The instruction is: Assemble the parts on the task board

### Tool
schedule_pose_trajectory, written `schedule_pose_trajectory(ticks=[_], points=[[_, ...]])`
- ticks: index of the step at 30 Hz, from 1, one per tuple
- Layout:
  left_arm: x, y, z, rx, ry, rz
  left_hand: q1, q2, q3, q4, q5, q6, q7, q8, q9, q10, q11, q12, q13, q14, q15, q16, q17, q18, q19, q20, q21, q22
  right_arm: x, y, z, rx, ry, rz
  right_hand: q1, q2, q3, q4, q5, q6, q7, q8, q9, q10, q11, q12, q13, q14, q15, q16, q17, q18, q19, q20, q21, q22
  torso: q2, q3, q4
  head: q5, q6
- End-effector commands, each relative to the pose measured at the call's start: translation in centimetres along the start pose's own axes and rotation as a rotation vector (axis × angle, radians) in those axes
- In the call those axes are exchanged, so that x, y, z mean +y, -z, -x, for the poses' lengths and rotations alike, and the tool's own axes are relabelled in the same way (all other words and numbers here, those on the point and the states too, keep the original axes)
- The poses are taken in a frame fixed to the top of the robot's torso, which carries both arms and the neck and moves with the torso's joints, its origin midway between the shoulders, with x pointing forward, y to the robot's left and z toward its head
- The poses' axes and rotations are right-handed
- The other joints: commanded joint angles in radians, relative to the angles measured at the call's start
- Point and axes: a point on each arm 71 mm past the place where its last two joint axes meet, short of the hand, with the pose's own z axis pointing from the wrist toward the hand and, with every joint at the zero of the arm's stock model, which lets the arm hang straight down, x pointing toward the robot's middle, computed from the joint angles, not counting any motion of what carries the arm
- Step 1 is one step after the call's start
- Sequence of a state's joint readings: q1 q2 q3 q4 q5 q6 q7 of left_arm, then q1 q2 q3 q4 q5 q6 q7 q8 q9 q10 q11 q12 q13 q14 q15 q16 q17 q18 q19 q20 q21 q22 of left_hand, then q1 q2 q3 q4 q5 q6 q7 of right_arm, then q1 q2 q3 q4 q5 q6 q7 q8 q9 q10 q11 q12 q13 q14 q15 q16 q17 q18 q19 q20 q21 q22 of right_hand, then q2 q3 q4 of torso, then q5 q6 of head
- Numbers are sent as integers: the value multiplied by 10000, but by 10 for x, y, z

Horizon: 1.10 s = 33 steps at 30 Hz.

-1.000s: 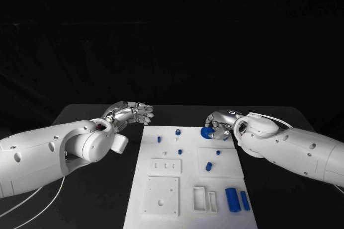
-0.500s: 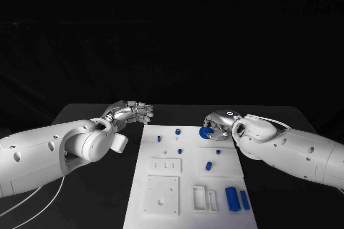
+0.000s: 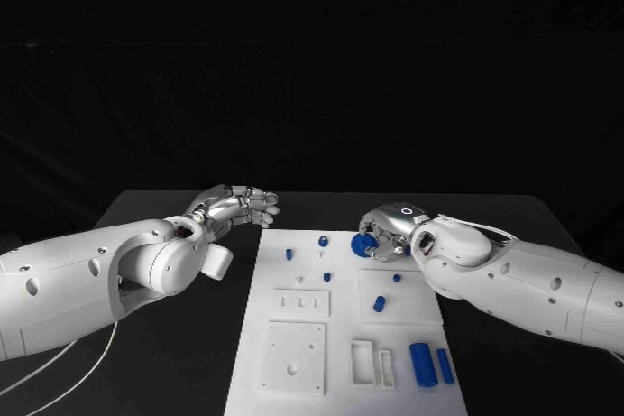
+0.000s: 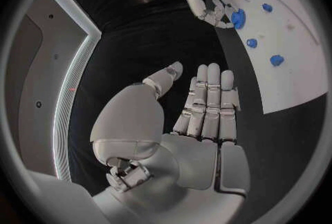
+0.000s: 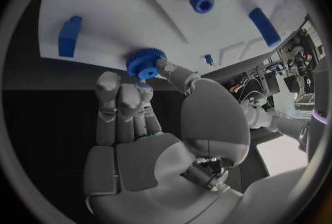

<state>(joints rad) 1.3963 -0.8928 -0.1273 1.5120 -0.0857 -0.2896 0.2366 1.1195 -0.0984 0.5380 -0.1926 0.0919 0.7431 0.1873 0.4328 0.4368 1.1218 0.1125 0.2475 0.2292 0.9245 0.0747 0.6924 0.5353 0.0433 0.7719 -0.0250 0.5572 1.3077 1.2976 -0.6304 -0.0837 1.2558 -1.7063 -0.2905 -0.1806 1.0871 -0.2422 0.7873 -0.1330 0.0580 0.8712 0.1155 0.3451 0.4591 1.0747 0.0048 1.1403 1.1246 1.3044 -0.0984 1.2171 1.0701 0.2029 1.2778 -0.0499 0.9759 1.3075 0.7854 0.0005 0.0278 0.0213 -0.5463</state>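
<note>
the step in hand is judged to be the carrying of a small blue toothed plastic gear (image 3: 362, 244) to its seat on the flat white task board (image 3: 297, 348). the gear is pinched between thumb and fingers of the right hand (image 3: 386, 232), over the board's far end near its right edge; whether it touches the board cannot be told. next, the gear's bore would need lining up with a peg and a straight lowering, perhaps onto the short blue peg (image 3: 323, 240) standing just beside it. the left hand (image 3: 241, 204) is held off the board's far left corner, fingers apart, nothing in it. against the earlier frame, the right hand and gear have shifted inward from the board's right edge; the left hand has not moved.
</note>
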Motion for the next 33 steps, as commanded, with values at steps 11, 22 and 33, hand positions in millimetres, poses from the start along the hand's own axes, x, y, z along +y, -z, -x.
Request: schedule_pose_trajectory(ticks=[11,22,33], points=[[-1,-1,-1,158,12,-109,-94,35,47,-1,-26,-12,-2,-5,12,-66,-9,67,20,-34,-5,39,-17,196,-74,-6,55,149,33,3,18,-1663,77,489,117,-243,205,139,-61,1191,-71,-51,26,76,-72,42,-23,34,-99,-63,43,589,101,-70,89,165,6,5,-11,112,-2],[-2,-1,-4,223,24,-115,-95,37,50,-7,-26,-13,-2,-5,16,-70,-10,73,27,-34,-6,43,-18,197,-75,-7,58,148,73,-6,19,-1496,-152,1337,124,-299,241,201,-59,1169,-67,-74,32,93,-71,32,-27,44,-100,-72,50,589,126,-81,101,164,13,-4,17,107,19],[-2,-1,-7,292,41,-120,-92,38,54,-14,-25,-12,-3,-5,20,-74,-10,79,35,-34,-7,46,-19,198,-77,-9,60,147,93,-14,16,-1113,-78,1596,111,-295,240,232,-57,1144,-59,-93,32,91,-64,26,-27,47,-94,-79,52,589,132,-82,106,164,28,-11,26,135,71]])
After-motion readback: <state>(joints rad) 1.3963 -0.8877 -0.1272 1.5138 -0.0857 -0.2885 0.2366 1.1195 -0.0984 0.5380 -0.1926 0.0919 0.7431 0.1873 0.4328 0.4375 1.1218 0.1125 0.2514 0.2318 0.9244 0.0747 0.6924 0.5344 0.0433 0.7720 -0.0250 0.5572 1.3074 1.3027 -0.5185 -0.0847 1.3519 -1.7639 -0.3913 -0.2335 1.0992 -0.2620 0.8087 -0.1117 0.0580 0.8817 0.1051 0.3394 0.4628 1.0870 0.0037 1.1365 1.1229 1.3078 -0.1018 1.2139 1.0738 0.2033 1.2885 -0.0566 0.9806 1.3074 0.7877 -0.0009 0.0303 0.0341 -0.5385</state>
